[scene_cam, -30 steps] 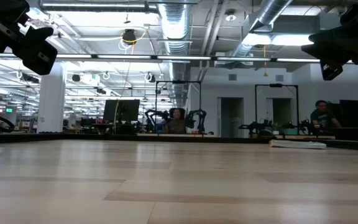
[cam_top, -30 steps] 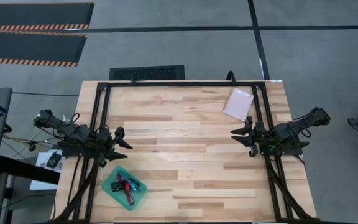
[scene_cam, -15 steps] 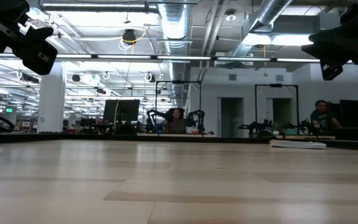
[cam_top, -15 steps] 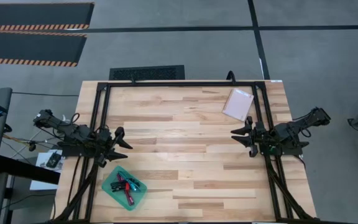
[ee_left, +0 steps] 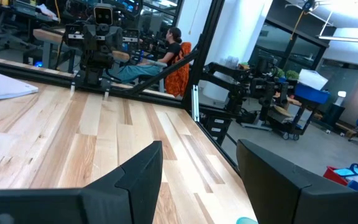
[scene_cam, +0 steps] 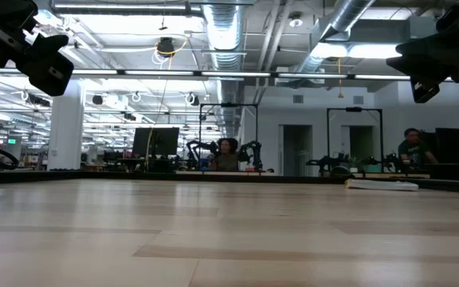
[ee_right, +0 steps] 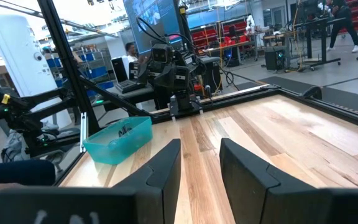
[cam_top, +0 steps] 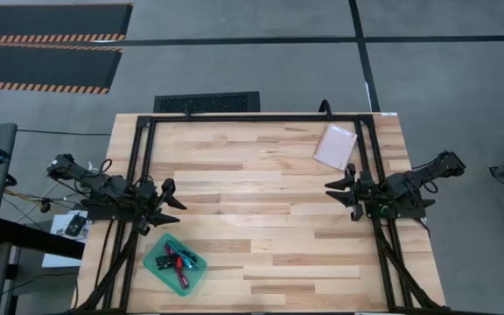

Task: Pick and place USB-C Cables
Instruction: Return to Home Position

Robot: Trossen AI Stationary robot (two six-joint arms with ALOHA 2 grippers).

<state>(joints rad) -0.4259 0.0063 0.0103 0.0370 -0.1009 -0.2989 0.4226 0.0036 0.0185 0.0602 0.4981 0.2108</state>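
Wooden table (cam_top: 261, 219): cables (cam_top: 178, 260) bundled inside green bin (cam_top: 153, 260) at 7 o'clock, sorting apparently complete; left gripper (cam_top: 173, 196) at 9 o'clock, right gripper (cam_top: 332, 194) at 3, both parted, empty, parked clear

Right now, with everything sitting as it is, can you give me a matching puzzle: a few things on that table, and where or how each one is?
Things:
1. bin
2. cables
3. packet
4. left gripper

Places or states:
a. flat on the table, near the right gripper
b. open, holding nothing
c. green, with things inside it
d. heaped inside the bin

Pairs: 1-c, 2-d, 3-a, 4-b.
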